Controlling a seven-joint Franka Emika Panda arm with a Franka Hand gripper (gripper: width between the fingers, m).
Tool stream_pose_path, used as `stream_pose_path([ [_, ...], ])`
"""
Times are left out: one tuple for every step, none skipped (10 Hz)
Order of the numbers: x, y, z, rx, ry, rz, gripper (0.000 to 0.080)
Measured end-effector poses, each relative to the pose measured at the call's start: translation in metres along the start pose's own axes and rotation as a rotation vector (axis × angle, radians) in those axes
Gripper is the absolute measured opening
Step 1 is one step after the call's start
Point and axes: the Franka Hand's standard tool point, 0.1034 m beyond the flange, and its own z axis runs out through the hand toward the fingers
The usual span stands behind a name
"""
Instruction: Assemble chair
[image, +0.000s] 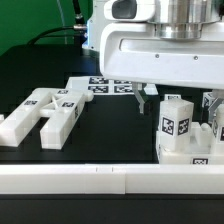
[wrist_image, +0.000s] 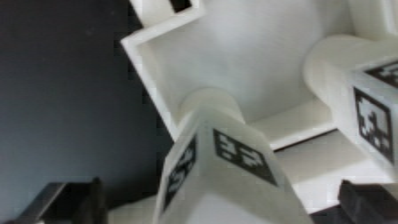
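The chair's joined pieces stand at the exterior view's right: a white upright block with black-and-white tags (image: 176, 120) on a wider white base (image: 186, 152). My gripper (image: 180, 112) hangs straight over them, open, one finger on each side of the upright block. In the wrist view the tagged upright piece (wrist_image: 222, 150) rises between the two dark fingertips (wrist_image: 64, 203), with a gap on both sides. The gripper (wrist_image: 214, 206) holds nothing. More white chair parts (image: 45, 110), slotted and tagged, lie loose at the exterior view's left.
The marker board (image: 103, 85) lies flat at the back of the black table. A long white rail (image: 110, 181) runs along the front edge. The robot's white body fills the top right of the exterior view.
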Motion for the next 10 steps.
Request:
stream_pose_path([
  [-0.0002,-0.0005,0.0,0.0,0.0,-0.069,0.0649],
  [-0.0002,-0.0004,0.0,0.0,0.0,-0.123,0.0649],
  [0.0005,0.0008,-0.0002,-0.007,0.001,-0.236,0.0649],
  [0.0014,0.0031,-0.0001,-0.01,0.002,-0.303,0.0649],
  [0.0022,0.0051,0.0,-0.012,0.001,-0.394,0.0649],
  [0.0027,0.0053,-0.0003,-0.021,0.002,-0.456,0.0649],
  [0.0031,0.0052,-0.0007,-0.03,0.003,-0.51,0.0649],
  [0.0033,0.0059,-0.0007,-0.04,0.002,-0.588,0.0649],
  [0.0036,0.0067,-0.0007,-0.041,0.0,-0.652,0.0649],
  [0.0036,0.007,-0.0006,-0.041,0.0,-0.678,0.0649],
])
